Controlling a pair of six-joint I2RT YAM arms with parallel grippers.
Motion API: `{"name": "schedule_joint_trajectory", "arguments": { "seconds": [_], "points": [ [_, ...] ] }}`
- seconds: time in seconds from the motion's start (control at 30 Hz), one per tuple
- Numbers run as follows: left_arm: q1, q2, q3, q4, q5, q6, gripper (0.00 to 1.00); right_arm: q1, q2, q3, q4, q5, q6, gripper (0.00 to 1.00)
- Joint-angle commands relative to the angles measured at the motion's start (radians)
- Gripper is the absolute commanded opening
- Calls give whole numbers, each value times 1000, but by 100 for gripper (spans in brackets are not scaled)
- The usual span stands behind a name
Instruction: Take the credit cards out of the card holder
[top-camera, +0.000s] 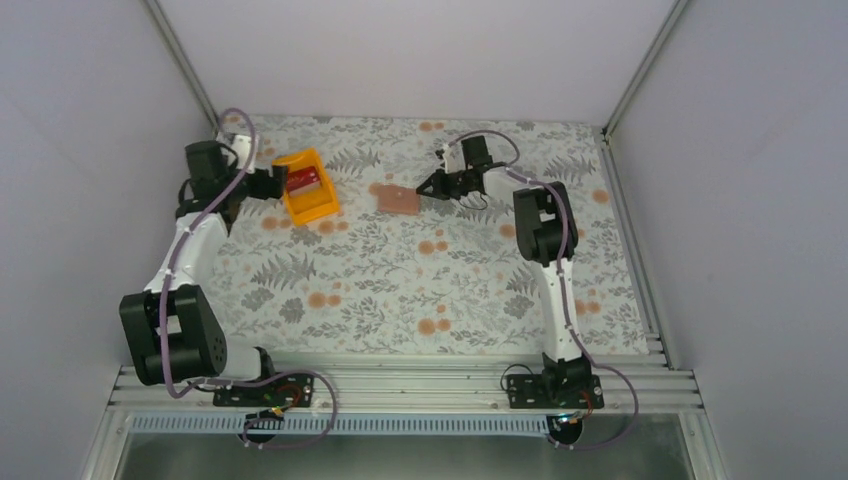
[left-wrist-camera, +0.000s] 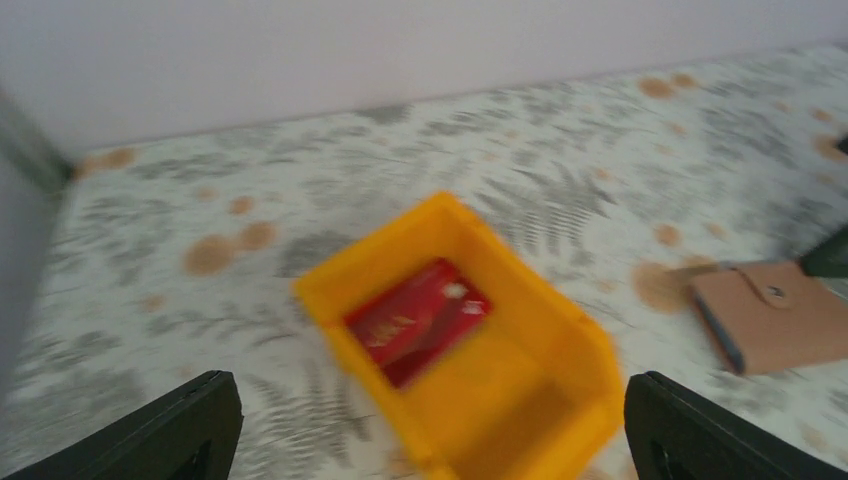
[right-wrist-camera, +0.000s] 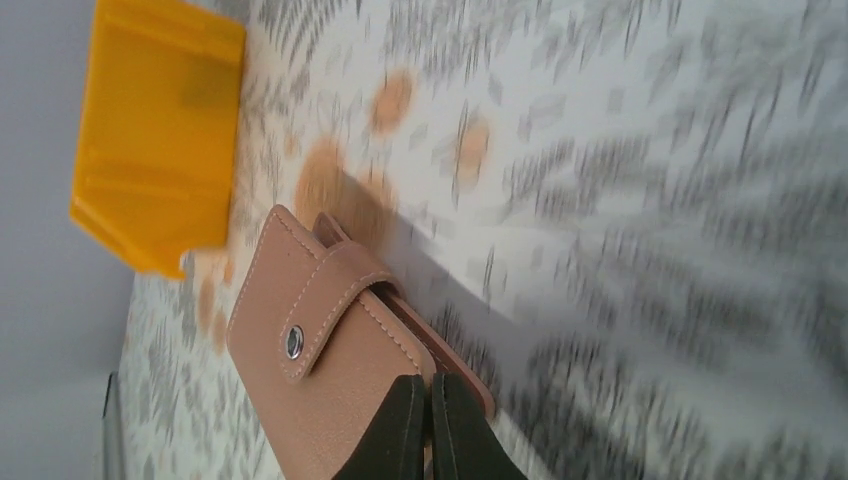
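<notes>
Working down from the biggest: I have the floral table (top-camera: 400, 285) in full from above. The orange tray (top-camera: 320, 208) sits at its far left, though my left wrist view smears it. (operator)

And the card holder (top-camera: 400, 199)? (desk)

It lies flat on the table, right of the tray and apart from it, with its strap (right-wrist-camera: 325, 300) snapped shut. My right wrist view cuts off its near end. (operator)

Cards? (desk)

I can see no credit cards; the red thing inside the tray is a small box. (operator)

Claws? (desk)

The left gripper (top-camera: 275, 184) hangs just beside the tray, spread wide with nothing in it, and its fingers (left-wrist-camera: 185, 430) are cropped by the bottom of my picture. The right gripper (right-wrist-camera: 428, 400) has its fingers pressed together, tips at the holder's right edge. Whether they pinch any of the leather, I cannot tell. (operator)
</notes>
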Motion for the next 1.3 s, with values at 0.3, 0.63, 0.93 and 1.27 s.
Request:
{"name": "schedule_joint_trajectory", "arguments": {
  "seconds": [0.3,0.63,0.93,1.27],
  "points": [
    [-363,47,-57,-161,226,113,84,140,-596,-901,182,314,230,5],
    [-378,62,47,-315,214,243,90,320,-878,-850,-276,575,101,36],
    [-304,0,164,-487,210,362,94,436,-679,-502,-431,578,-245,80],
    [-174,-82,165,-528,168,375,95,576,-452,-393,-528,662,-372,96]
  ]
}}
